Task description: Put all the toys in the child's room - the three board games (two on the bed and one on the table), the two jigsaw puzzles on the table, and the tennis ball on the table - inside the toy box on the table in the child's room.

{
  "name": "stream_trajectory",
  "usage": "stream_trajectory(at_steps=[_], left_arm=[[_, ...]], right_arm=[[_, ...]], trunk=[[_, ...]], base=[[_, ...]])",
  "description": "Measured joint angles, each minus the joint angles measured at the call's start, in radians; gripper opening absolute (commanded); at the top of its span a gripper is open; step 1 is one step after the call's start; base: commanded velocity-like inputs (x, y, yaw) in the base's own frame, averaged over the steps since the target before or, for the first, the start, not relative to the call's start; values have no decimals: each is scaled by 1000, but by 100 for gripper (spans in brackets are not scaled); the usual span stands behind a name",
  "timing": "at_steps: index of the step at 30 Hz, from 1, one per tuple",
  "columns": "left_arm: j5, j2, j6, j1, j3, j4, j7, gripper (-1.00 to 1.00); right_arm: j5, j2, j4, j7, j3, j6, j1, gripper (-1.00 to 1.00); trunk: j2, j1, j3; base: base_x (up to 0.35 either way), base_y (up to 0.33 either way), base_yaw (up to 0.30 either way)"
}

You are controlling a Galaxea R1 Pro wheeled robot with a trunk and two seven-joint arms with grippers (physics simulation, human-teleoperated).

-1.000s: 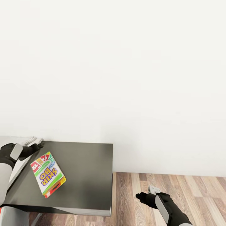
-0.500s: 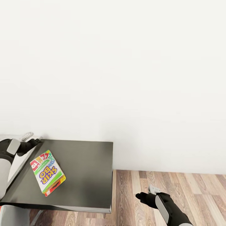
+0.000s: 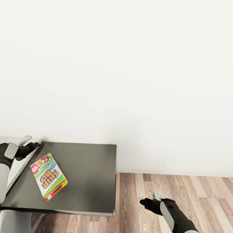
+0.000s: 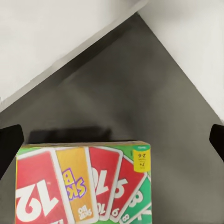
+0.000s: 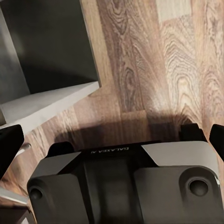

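On dark table, SKIP BO box lies flat, long axis diagonal, running near-right to far-left. Left gripper spread wide above it; right gripper state unclear.

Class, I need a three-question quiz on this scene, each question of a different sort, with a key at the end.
1. True or false: the SKIP BO box lies flat on the dark desk section.
2. Multiple choice: what is under the right gripper? A) the desk B) the wood floor C) a bed
3. Fill in: in the left wrist view, the largest number printed on the box is ___.

Key
1. True; it rests near the left gripper.
2. B.
3. 12, on the red card.
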Motion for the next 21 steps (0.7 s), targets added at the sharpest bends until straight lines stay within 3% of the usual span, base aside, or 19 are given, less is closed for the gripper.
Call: stream_trajectory(at_steps=[21], left_arm=[[1, 12, 1, 0, 4, -41, 58, 100]], right_arm=[[15, 0, -1, 0, 1, -9, 6, 100]], trunk=[[0, 0, -10]], base=[[0, 0, 0]])
